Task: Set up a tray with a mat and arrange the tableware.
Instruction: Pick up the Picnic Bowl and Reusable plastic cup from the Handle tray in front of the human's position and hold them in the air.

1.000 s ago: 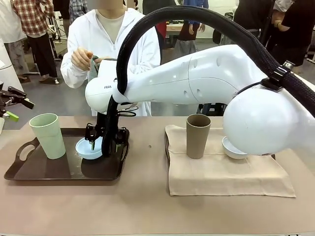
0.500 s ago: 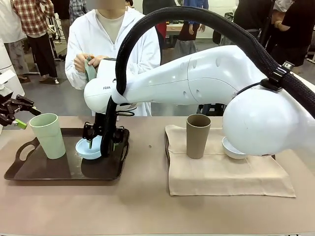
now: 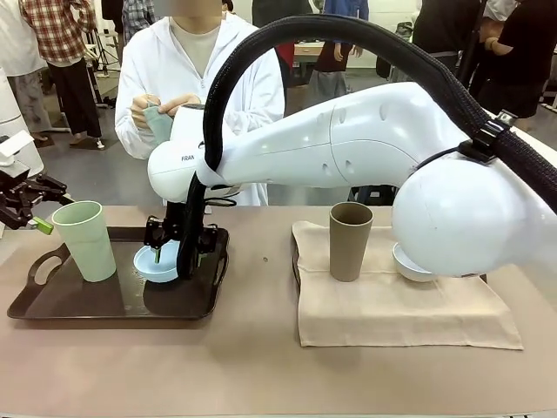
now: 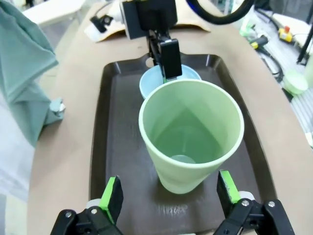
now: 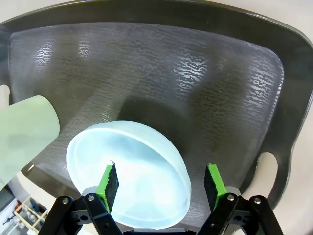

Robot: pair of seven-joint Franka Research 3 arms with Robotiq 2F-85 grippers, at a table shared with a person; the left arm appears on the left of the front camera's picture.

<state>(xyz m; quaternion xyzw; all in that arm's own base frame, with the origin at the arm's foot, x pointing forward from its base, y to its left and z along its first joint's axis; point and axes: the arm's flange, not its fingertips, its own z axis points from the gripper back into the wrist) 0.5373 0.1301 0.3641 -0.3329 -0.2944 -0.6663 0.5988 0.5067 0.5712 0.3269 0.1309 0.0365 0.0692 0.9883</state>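
Tan table [image 3: 261,370] | tray [image 3: 87,306]: green tumbler [image 3: 84,239], blue bowl [image 3: 150,266] | left claw [image 4: 169,192] released | right claw [image 5: 161,178] released over bowl

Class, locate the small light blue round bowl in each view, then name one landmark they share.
Front view: the light blue round bowl sits lower left, on the right end of the dark brown tray.
Left wrist view: the bowl is top centre, behind the pale green tumbler.
Right wrist view: the bowl is bottom centre.
Shared landmark: the tray.
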